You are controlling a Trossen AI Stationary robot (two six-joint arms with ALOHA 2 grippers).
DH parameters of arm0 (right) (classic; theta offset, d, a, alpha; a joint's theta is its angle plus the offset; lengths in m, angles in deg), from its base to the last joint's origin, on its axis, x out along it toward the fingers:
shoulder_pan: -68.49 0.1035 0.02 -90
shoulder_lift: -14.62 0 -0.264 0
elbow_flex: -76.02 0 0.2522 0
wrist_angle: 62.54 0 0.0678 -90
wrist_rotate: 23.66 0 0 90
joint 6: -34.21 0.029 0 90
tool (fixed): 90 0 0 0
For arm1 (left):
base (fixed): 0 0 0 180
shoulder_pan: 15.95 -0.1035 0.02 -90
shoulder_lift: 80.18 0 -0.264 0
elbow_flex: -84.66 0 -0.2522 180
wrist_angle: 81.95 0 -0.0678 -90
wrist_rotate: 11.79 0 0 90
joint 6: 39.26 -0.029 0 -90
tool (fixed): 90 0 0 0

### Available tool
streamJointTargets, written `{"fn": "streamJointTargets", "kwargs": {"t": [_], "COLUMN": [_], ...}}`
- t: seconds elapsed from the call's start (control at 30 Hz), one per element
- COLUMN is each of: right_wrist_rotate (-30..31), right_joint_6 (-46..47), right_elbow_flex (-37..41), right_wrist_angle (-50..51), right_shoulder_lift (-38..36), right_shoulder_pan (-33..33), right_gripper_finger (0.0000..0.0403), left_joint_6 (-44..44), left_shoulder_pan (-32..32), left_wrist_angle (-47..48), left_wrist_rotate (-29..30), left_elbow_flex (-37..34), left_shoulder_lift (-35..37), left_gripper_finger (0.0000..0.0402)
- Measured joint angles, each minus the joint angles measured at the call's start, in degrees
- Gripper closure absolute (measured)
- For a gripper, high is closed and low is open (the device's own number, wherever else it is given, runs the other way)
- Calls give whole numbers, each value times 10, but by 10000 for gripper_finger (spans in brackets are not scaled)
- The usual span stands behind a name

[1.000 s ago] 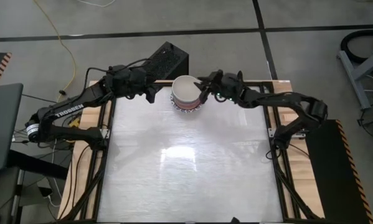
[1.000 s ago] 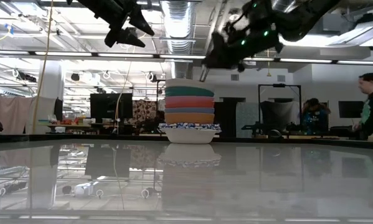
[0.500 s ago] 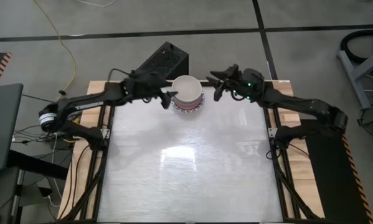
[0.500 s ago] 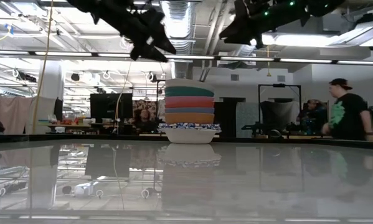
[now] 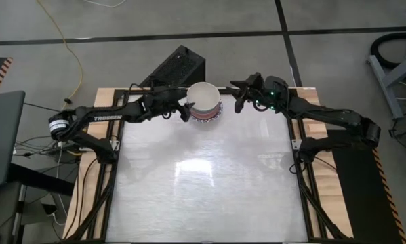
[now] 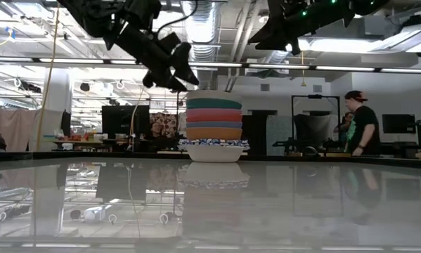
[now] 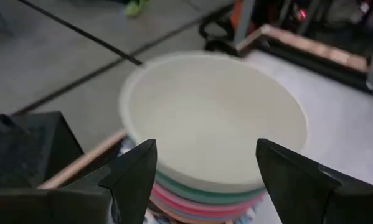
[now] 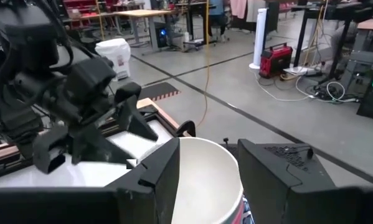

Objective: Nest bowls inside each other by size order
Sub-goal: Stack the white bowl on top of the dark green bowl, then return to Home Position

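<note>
- One nested stack of bowls [image 5: 204,103] is found at the far edge of the surface [image 5: 203,183], midway between the two arms; no loose bowl is seen elsewhere on it.
- From the low view the stack [image 6: 214,126] is read from the base up: a wide white bowl with a blue patterned rim, then orange, blue-grey, pink and teal bands, with a cream bowl [image 7: 214,118] uppermost. Any further bowls inside cannot be counted.
- The left gripper [image 5: 186,110] is held just beside the stack's left side, close to the top rim and apart from it; its fingers [image 7: 133,174] are spread wide, with the cream bowl framed between them and nothing gripped.
- The right gripper [image 5: 238,96] is held near the stack's right side, raised above rim level in the low view [image 6: 275,29]; its fingers [image 8: 150,180] are likewise spread and empty.
- Step in hand, by judgement: nesting appears complete or nearly so — the stack is being checked or squared up rather than added to.
- Next move, by judgement: if the top bowl is to be seated, a light, even push at the rim is called for; otherwise a clean withdrawal of both arms without the tall stack being tipped.
</note>
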Motion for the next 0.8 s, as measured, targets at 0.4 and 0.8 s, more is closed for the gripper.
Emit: {"fn": "streamJointTargets", "kwargs": {"t": [0.4,0.8], "right_wrist_rotate": [-19,-34], "right_joint_6": [-4,106], "right_elbow_flex": [0,0], "right_wrist_angle": [-38,-65], "right_shoulder_lift": [-10,-154], "right_shoulder_pan": [5,12], "right_gripper_finger": [223,223], "left_joint_6": [1,-13], "left_shoulder_pan": [0,9], "left_wrist_angle": [-17,-16], "left_wrist_rotate": [-7,-66], "left_elbow_flex": [16,58], "left_shoulder_lift": [59,310], "left_gripper_finger": [139,139]}}
